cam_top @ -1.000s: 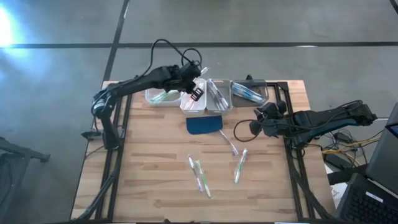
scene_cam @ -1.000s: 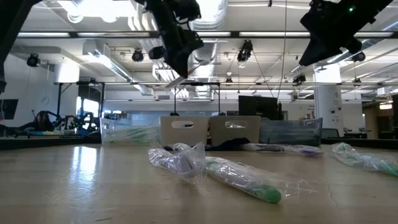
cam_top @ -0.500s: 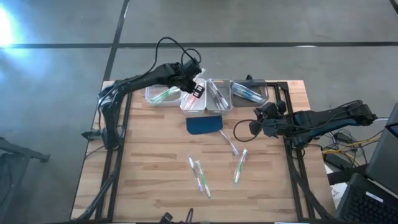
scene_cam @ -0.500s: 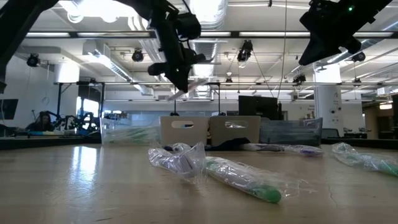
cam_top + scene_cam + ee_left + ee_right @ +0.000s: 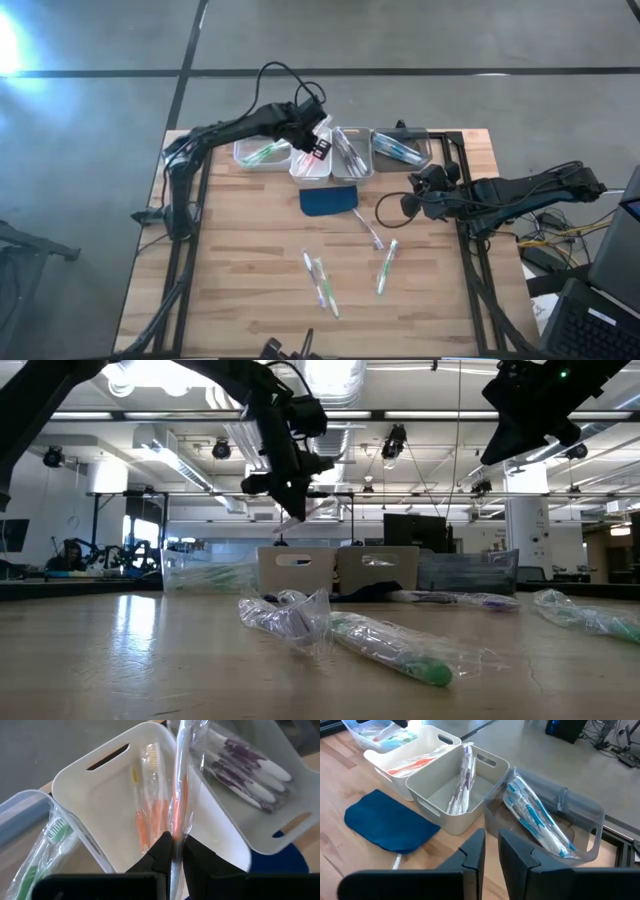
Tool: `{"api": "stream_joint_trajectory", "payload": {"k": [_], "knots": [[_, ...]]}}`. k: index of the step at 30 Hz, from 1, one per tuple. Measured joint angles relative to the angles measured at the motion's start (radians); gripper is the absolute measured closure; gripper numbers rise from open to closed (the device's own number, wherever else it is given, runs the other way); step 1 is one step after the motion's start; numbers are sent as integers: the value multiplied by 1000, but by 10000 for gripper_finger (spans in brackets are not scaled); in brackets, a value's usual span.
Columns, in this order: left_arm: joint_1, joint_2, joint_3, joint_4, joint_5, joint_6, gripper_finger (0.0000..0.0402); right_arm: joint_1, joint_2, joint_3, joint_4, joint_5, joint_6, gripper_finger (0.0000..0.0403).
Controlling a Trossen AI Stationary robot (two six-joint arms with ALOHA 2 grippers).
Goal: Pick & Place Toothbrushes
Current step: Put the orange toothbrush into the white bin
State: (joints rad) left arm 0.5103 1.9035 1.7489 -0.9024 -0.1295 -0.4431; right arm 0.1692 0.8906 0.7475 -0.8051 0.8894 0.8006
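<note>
Left wrist view, left hand (image 5: 175, 851) pinching wrapped orange toothbrush (image 5: 178, 785), above white bin (image 5: 107, 805)

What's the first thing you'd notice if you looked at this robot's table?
The left gripper is up over the white bin at the back of the table, jaws shut on a wrapped orange toothbrush. Four bins sit in a row there, each holding brushes of one colour. A few more wrapped toothbrushes lie loose near the front.
</note>
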Motion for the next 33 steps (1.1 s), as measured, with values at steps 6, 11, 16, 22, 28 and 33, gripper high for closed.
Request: {"api": "stream_joint_trajectory", "payload": {"k": [6, 11, 16, 22, 28, 33], "knots": [[19, 27, 4, -6, 9, -3, 369, 0, 0, 0, 0, 0, 0, 338], [25, 46, 5, -12, 23, -3, 369, 0, 0, 0, 0, 1, 0, 328], [26, 63, 5, -13, 23, -3, 369, 0, 0, 0, 0, 1, 0, 323], [24, 87, 2, -13, 29, -1, 369, 0, 0, 0, 0, 1, 0, 338], [25, 119, -2, -14, 29, -1, 369, 0, 0, 0, -1, 1, 0, 355], [24, 147, -3, -7, 29, -2, 369, 0, 0, 0, -1, 1, -11, 358]]}}
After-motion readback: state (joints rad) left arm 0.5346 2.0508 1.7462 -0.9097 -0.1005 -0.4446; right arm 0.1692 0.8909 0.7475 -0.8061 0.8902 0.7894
